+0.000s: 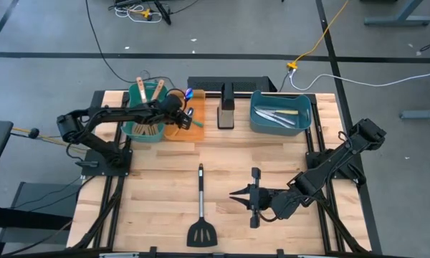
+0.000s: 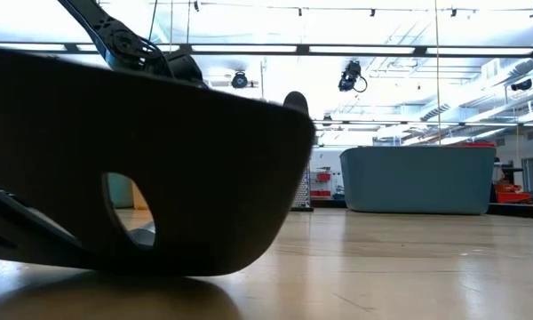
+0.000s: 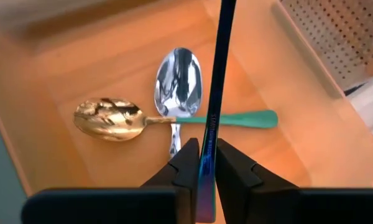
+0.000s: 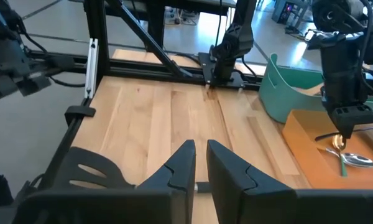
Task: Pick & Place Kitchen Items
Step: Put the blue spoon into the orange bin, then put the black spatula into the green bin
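Note:
My left gripper (image 1: 182, 115) is over the orange bin (image 1: 193, 130), shut on a thin dark-blue iridescent utensil handle (image 3: 212, 112). A gold spoon with a green handle (image 3: 143, 119) and a silver spoon (image 3: 178, 78) lie on the bin's floor below. The black slotted turner (image 1: 201, 208) lies on the table, head toward the near edge, and its head fills the low view (image 2: 142, 169). My right gripper (image 4: 201, 163) is just right of the turner's handle, pointing toward the table's left, with a narrow gap between its fingers and nothing in it. My left gripper pinches the blue handle's flat sides (image 3: 205, 163) between its two fingertips, coming from above and pointing down into the orange bin. The handle runs on past the fingers and out of the picture. It is clear of the bin's floor and the spoons.
A teal bin (image 1: 145, 107) with wooden spatulas stands left of the orange bin. A blue bin (image 1: 279, 115) with several utensils is at the far right. A perforated metal stand (image 1: 226, 111) stands between the bins. Bare wood lies around the turner.

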You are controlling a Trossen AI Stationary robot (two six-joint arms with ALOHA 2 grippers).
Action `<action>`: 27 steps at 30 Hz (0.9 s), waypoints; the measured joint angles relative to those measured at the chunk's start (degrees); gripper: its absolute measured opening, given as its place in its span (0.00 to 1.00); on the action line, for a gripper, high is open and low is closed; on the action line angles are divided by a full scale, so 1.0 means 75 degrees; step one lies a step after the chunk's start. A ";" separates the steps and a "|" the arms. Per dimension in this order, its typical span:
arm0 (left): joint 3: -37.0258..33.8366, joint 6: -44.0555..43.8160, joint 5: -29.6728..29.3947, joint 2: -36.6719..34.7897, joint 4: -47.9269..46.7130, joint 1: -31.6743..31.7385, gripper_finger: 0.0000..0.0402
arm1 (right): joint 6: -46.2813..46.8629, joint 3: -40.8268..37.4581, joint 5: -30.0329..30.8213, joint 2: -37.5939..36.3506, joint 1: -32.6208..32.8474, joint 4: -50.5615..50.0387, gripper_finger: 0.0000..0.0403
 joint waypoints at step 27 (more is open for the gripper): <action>-0.0013 0.0412 0.0015 -0.0086 0.0165 0.0000 0.11 | -0.0233 -0.1005 0.0061 0.0006 -0.0009 0.1442 0.12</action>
